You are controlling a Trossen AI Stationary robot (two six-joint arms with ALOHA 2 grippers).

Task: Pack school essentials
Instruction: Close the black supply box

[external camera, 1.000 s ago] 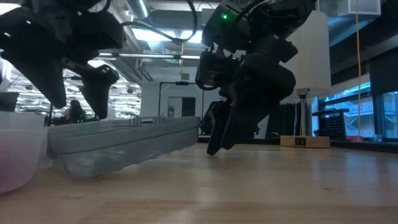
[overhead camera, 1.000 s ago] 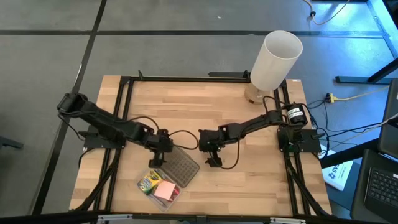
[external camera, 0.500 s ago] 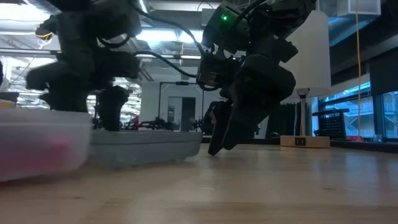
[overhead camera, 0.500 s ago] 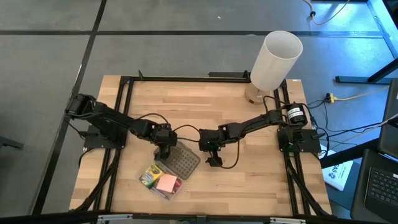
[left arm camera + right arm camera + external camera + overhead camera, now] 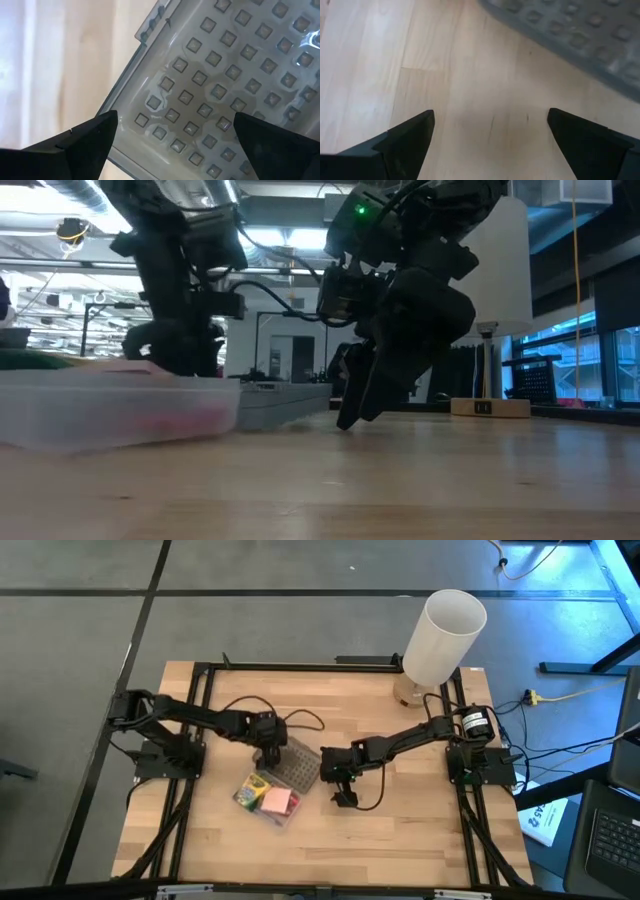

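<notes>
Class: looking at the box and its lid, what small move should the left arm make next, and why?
Probably draw back to the left, leaving the grey dotted lid of the clear box open: the open left gripper is over the lid, which lies flat beside the box, and the crayon box and pink block sit inside.

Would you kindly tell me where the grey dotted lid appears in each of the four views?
High view: grey dotted lid at table centre, between both arms.
Low view: flat grey slab, centre-left.
Left wrist view: fills the centre and right.
Right wrist view: upper right corner.
Shared landmark: wooden table.
</notes>
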